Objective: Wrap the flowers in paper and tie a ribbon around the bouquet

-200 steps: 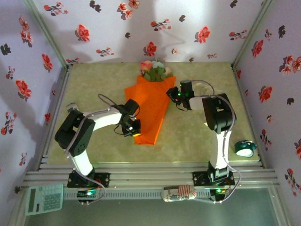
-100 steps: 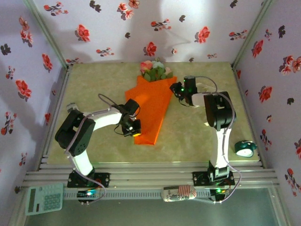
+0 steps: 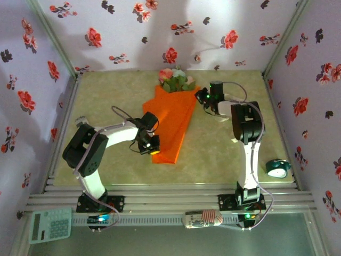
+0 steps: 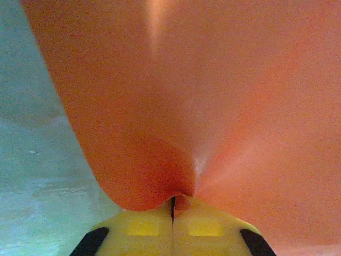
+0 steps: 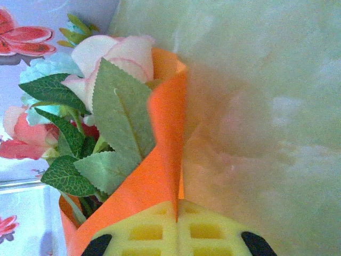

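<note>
bouquet (image 3: 173,120): slim orange cone, creased, wide end open.
paper (image 5: 166,133): bright orange, thin, wrapped round the stems; one edge stands up as a fold at the wide end.
flowers (image 3: 175,80): pink and cream blooms, one pale bluish, green toothed leaves, poking out of the wide end.
axis: long axis near-to-far, leaning slightly right; blooms point at the far wall, narrow end toward the arm bases.
location: flat on the counter (image 3: 218,154), mid-width, between the arms; blooms near the far edge.
left hand (image 4: 173,205): clenched on the paper at the narrow end, pinching a pucker.
right hand (image 5: 177,218): clenched on the paper's raised edge at the wide end, just beside the leaves.
</note>
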`<state>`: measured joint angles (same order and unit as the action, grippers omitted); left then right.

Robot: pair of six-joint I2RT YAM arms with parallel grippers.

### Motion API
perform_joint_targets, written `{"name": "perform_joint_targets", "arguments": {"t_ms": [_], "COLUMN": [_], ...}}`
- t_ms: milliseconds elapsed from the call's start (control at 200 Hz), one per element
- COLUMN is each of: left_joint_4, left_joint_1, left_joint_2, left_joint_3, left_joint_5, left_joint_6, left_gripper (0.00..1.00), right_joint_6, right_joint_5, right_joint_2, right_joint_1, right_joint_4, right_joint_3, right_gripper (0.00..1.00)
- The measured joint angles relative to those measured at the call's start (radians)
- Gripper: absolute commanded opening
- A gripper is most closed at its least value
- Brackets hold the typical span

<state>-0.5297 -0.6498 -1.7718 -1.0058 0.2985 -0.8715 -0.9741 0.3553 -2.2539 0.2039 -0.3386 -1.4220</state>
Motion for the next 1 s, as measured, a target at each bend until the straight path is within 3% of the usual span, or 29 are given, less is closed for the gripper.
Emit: {"name": "perform_joint_targets", "arguments": {"t_ms": [60,110,170,325,385,515,545,570,590,615,675,710,750,825,860,1000], "left_joint_4": [0.0,0.0,-0.001,-0.003,-0.005,-0.012,-0.013,-0.015,-0.016,-0.016,-0.016,-0.016,-0.016,-0.014,-0.012,0.003], "left_joint_1": [0.0,0.0,0.0,0.0,0.0,0.0,0.0,0.0,0.0,0.0,0.0,0.0,0.0,0.002,0.003,0.011], "left_joint_2": [0.0,0.0,-0.001,-0.003,-0.003,-0.008,-0.009,-0.01,-0.01,-0.01,-0.011,-0.011,-0.014,-0.016,-0.016,-0.015], "left_joint_3": [0.0,0.0,0.0,-0.003,-0.005,-0.01,-0.011,-0.013,-0.014,-0.014,-0.014,-0.014,-0.014,-0.013,-0.011,0.0], "left_joint_5": [0.0,0.0,0.0,0.001,0.001,0.001,0.001,0.001,0.002,0.002,0.002,0.003,0.005,0.01,0.012,0.029], "left_joint_6": [0.0,0.0,0.0,0.0,0.0,0.0,0.0,0.0,0.0,0.0,0.0,0.0,0.0,-0.001,-0.001,-0.008], "left_gripper": [0.0,0.0,0.0,0.0,0.0,0.0,0.0,0.0,0.0,0.0,0.0,0.0,0.0,0.0,0.0,0.0], "right_joint_6": [0.002,0.002,-0.003,-0.004,-0.006,-0.005,-0.005,-0.007,-0.006,-0.005,0.002,0.004,-0.002,-0.002,-0.008,-0.013], "right_joint_5": [0.0,0.001,-0.004,-0.007,-0.01,-0.003,-0.002,-0.003,-0.004,-0.006,-0.006,-0.01,-0.012,-0.013,-0.001,0.0], "right_joint_2": [-0.01,-0.019,-0.032,-0.047,-0.051,-0.06,-0.066,-0.069,-0.072,-0.076,-0.086,-0.089,-0.09,-0.09,-0.089,0.003], "right_joint_1": [0.001,0.001,0.0,-0.013,-0.019,-0.024,-0.023,-0.023,-0.023,-0.023,-0.027,-0.028,-0.031,-0.034,-0.034,-0.026], "right_joint_4": [0.007,0.013,0.019,0.022,0.022,0.038,0.043,0.047,0.049,0.05,0.053,0.057,0.061,0.061,0.051,0.08], "right_joint_3": [-0.01,-0.018,-0.027,-0.069,-0.082,-0.104,-0.111,-0.114,-0.117,-0.121,-0.134,-0.142,-0.147,-0.148,-0.148,-0.065], "right_gripper": [0.0,0.18,0.25,0.14,0.0,0.0,0.12,0.29,0.35,0.35,0.21,0.19,0.27,0.57,0.66,0.68]}}
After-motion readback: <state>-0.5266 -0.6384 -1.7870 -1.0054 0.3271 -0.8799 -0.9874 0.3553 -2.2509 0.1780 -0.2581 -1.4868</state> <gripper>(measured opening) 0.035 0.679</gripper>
